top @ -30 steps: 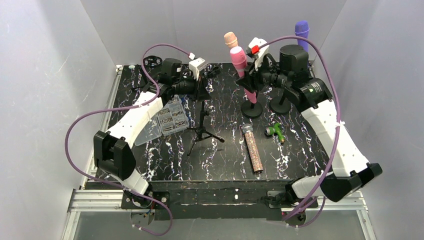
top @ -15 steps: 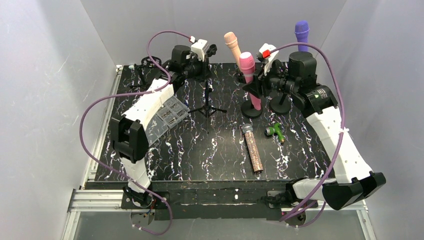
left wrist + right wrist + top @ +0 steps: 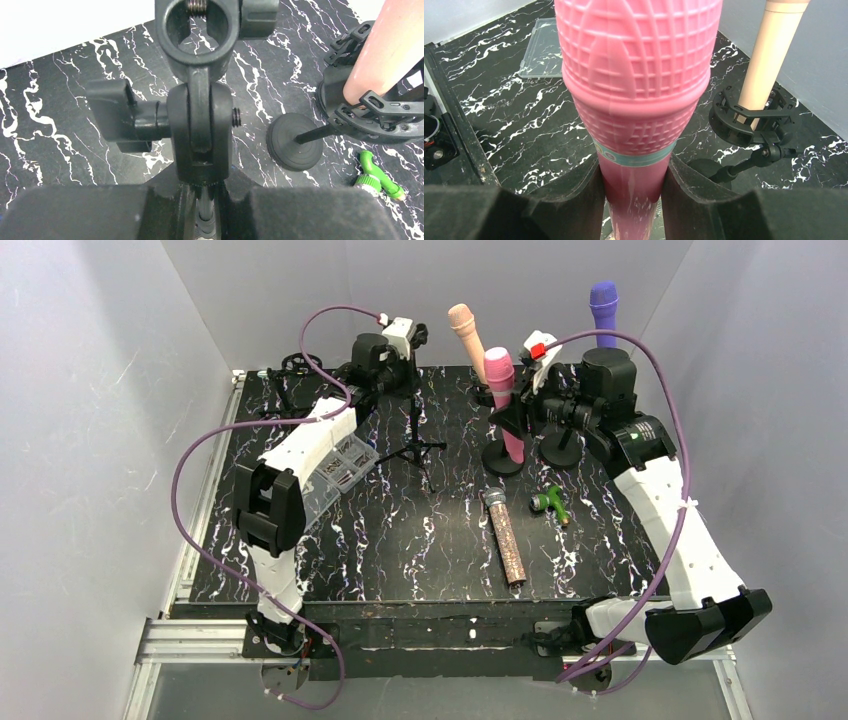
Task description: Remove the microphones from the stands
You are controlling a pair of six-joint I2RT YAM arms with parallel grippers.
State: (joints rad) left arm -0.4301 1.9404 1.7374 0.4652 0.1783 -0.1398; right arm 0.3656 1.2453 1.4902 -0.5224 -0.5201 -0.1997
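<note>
Two grips | I am clamping left gripper (image 3: pixel 202 210) on tripod stand (image 3: pixel 200 130) under its empty clip (image 3: pixel 197 20), steadying it | right gripper (image 3: pixel 634 200) is grasping pink microphone (image 3: pixel 634 75) upright, apart from that clip, keeping it free

No words, brand names, numbers or signs could be read in any view. The thin teal band (image 3: pixel 633 159) around the neck of the pink ribbed plastic microphone (image 3: pixel 634 90) was the only label-like marking, and any print on it was too faint to read.
</note>
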